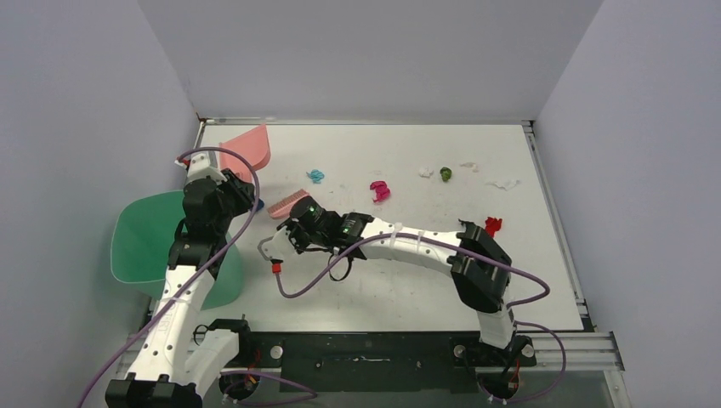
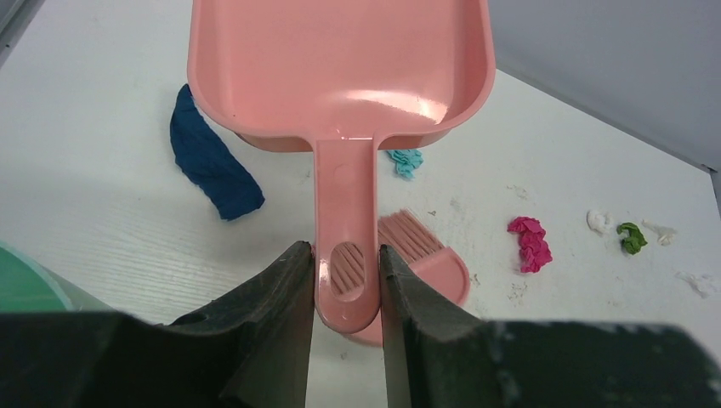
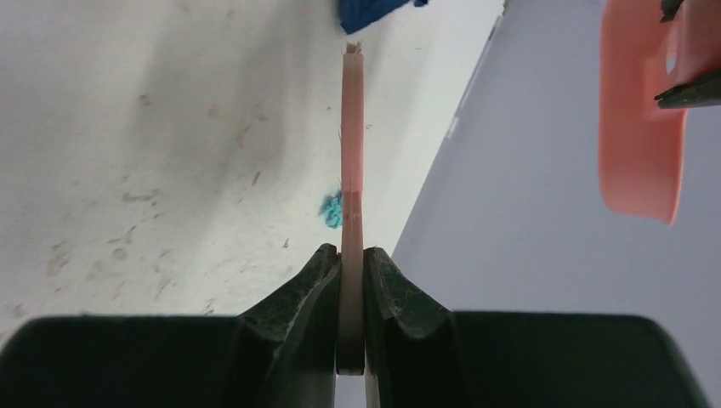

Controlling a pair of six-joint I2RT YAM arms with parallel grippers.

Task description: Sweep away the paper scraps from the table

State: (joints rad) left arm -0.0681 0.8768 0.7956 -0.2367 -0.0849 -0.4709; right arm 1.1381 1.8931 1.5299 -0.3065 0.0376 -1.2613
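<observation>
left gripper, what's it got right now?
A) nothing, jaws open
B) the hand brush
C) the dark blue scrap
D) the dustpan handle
D: in the left wrist view the left gripper is closed on the handle of the pink dustpan, while the brush sits clamped in the right gripper.

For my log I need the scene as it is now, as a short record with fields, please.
left gripper: shut on handle of pink dustpan
right gripper: shut on pink brush
dustpan contents: no paper visible inside
on table: dark blue scrap, teal scrap, magenta scrap, green scrap, red scrap, white scrap
mint-green bin: at table's left edge
</observation>
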